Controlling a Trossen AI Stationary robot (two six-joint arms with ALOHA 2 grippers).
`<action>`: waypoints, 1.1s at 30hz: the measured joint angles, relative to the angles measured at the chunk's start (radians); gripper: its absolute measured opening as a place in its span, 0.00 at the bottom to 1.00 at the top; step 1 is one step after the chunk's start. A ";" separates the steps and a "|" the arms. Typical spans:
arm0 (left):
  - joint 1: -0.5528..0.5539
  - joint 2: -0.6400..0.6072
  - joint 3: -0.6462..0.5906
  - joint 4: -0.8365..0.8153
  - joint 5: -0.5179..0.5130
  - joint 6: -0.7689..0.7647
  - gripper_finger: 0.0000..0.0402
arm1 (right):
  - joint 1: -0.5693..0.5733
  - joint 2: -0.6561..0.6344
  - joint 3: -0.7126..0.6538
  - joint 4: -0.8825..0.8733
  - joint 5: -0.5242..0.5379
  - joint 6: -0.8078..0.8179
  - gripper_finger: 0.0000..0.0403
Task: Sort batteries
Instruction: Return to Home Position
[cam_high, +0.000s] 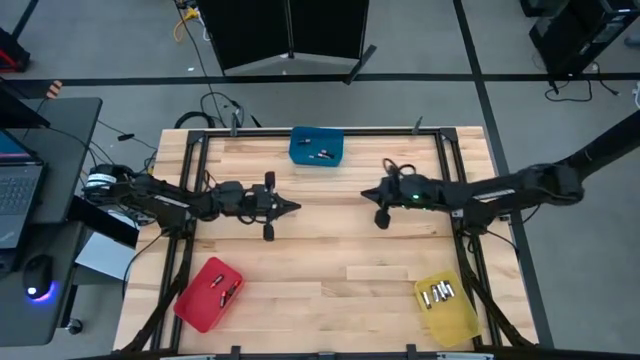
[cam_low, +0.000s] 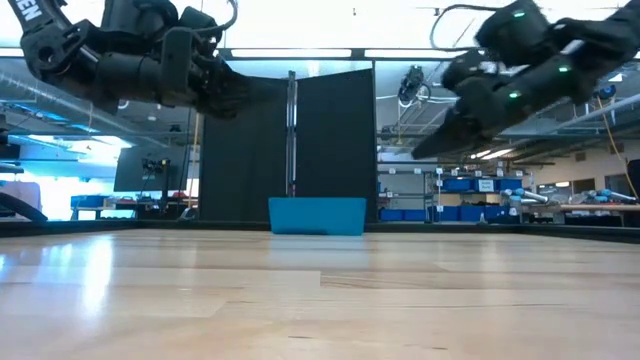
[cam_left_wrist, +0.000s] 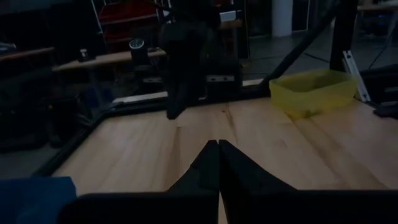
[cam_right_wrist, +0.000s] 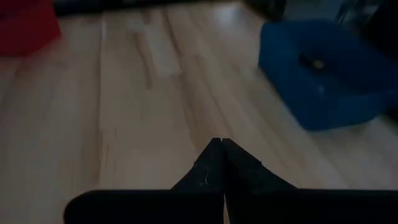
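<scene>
table (cam_high: 330, 250): light wood boards; clock directions below are read off the high view. No battery seen loose on it.
yellow bin (cam_high: 455, 320): 5 o'clock corner, holds a few silvery cells.
red bin (cam_high: 195, 300): 7 o'clock corner, holds a few dark cells.
blue bin (cam_high: 296, 150): 12 o'clock edge, holds a few dark cells.
left gripper (cam_high: 293, 208): just 9 o'clock of table centre, pointing toward 3. Fingers pressed together with nothing between them, held up off the wood.
right gripper (cam_high: 367, 194): just 3 o'clock of centre, pointing toward 9. Fingers together and empty, also raised.
batteries (cam_high: 440, 293): all the ones I can see lie inside the three bins, on their sides.
handling: my read is rigid metal cans, light, smooth-skinned, not fragile. Round, so they should roll if nudged and squirt out of a shallow pinch.
grip: best taken across the barrel at mid-length, with the jaws square to the long axis. Avoid the end caps. Cells touching each other in a bin would need separating first.
look: tiny cylinders far smaller than the bins. Silvery in yellow, dark in red and blue. End colours and sizes are too small to tell.
status: sort looks complete.
</scene>
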 joint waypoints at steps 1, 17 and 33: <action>0.002 0.000 0.000 0.004 0.006 0.013 0.01 | 0.008 -0.029 -0.025 0.023 0.011 -0.002 0.01; 0.011 0.000 0.000 0.010 0.008 -0.006 0.01 | 0.024 -0.301 -0.231 0.225 -0.070 -0.121 0.01; 0.072 -0.046 -0.011 0.011 0.052 0.005 0.01 | 0.030 -0.659 -0.394 0.191 -0.048 -0.104 0.01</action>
